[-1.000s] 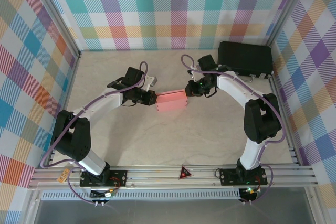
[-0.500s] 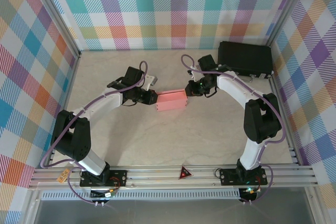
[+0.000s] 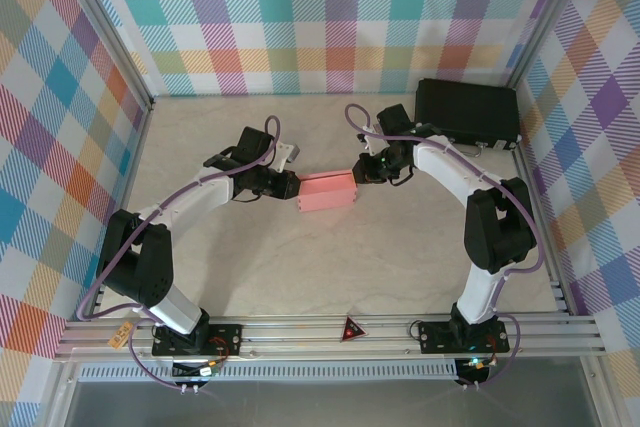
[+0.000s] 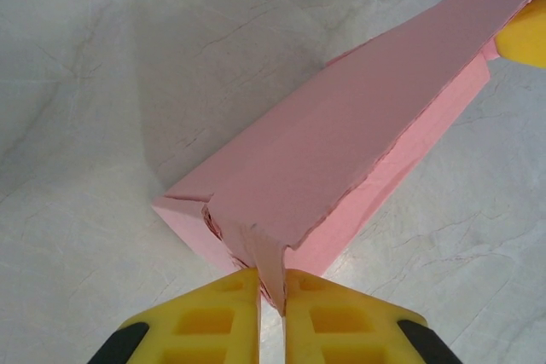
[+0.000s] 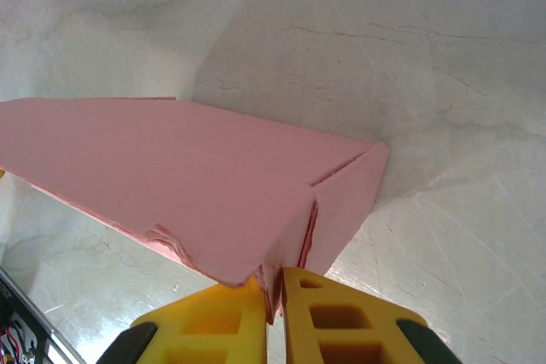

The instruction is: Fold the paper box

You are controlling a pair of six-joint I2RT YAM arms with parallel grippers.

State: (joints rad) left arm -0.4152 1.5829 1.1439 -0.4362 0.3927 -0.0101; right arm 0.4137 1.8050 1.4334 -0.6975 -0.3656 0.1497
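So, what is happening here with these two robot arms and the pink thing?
Two robot arms are working on a small salmon-pink card box in the middle of the pale marble-look table. The left gripper is shut on a card edge at one end of the box, and the right gripper pinches the opposite end. The box looks mostly formed. A larger black case sits in the far right corner.

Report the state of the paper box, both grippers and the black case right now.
paper box: folded into a shallow, still partly open box, pinched at both ends.
left gripper: shut on the paper box's end flap.
right gripper: shut on the opposite end's edge.
black case: looks closed, lying untouched at the far right.
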